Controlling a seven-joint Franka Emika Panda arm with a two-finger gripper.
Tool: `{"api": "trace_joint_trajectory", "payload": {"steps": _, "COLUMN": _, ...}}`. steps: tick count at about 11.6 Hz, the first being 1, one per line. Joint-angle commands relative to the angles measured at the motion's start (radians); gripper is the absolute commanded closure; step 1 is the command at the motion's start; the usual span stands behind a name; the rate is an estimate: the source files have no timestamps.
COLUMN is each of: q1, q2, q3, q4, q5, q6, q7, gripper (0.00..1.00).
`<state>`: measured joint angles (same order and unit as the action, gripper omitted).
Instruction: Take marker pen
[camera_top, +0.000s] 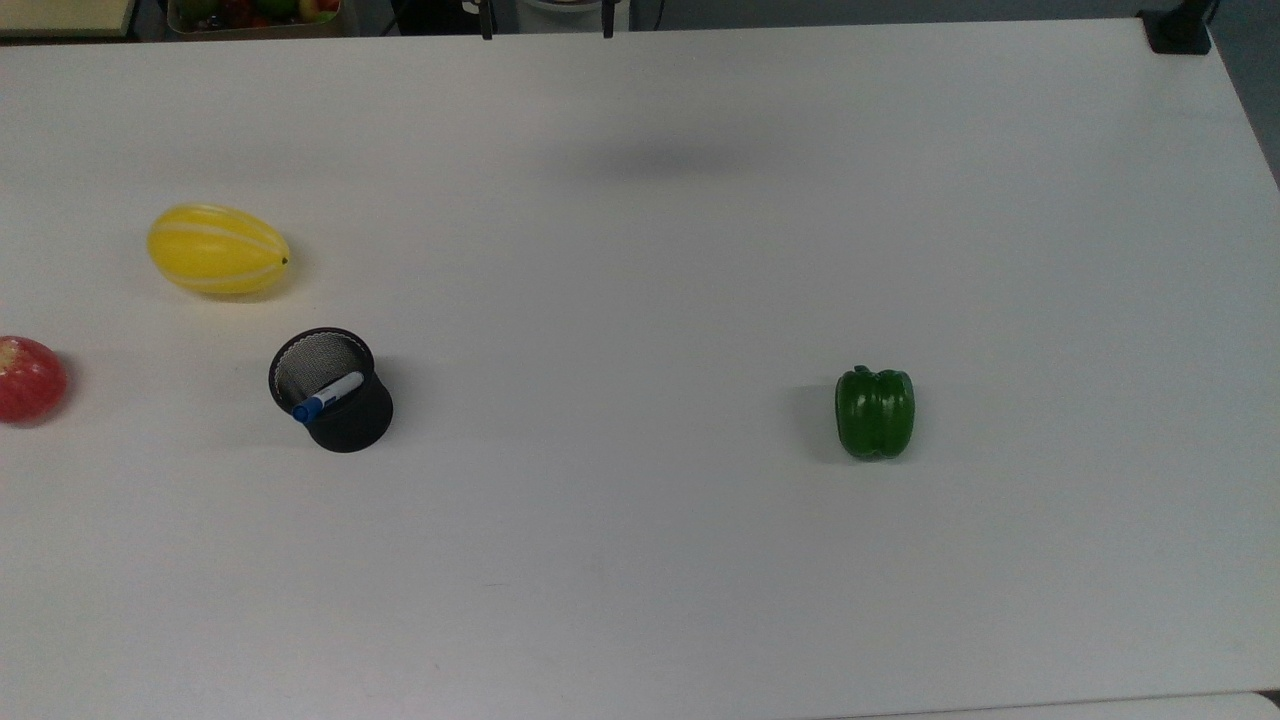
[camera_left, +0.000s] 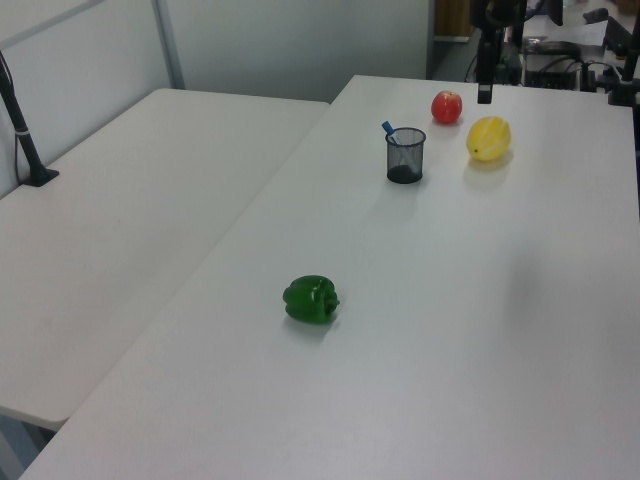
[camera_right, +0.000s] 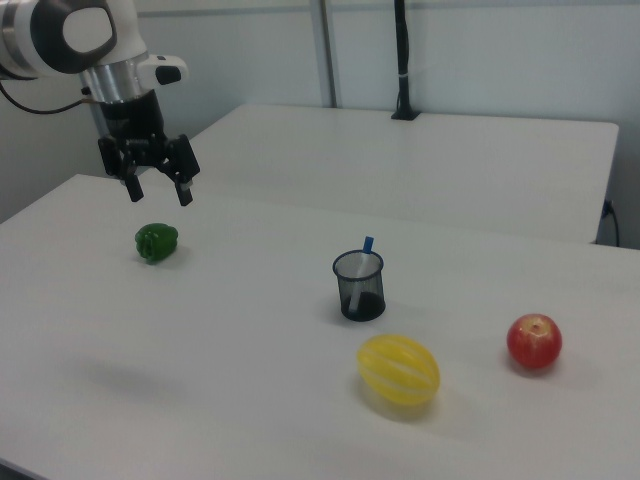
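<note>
I log marker pen leaning in black mesh cup; gripper aloft above table edge, fingers spread, holding nothing

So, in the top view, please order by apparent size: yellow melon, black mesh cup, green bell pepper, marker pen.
1. Yellow melon
2. Black mesh cup
3. Green bell pepper, close to the cup, so that ranking is unsure
4. Marker pen, clearly smallest

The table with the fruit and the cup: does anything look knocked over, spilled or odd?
Nothing stands out. The black mesh cup stands upright with the marker pen leaning inside, and the pepper, melon and apple rest apart on the table.
</note>
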<state>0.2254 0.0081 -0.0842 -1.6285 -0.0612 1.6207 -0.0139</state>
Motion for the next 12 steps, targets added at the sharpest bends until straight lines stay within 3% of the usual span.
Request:
{"api": "trace_joint_trajectory", "payload": {"steps": 1, "q1": 0.008, "q2": -0.019, "q3": -0.008, "q4": -0.017, "q5": 0.0, "q6": -0.018, "q7": 0.0, "gripper": 0.0}}
{"api": "trace_joint_trajectory", "payload": {"steps": 7, "q1": -0.011, "q2": -0.002, "q3": -0.023, "q4": -0.007, "q5": -0.005, "q6": -0.004, "q7": -0.017, "gripper": 0.0}}
{"api": "trace_joint_trajectory", "payload": {"steps": 12, "q1": -0.181, "q2": 0.114, "q3": -0.023, "q4": 0.104, "q5": 0.004, "q6": 0.129, "q7": -0.097, "gripper": 0.0}}
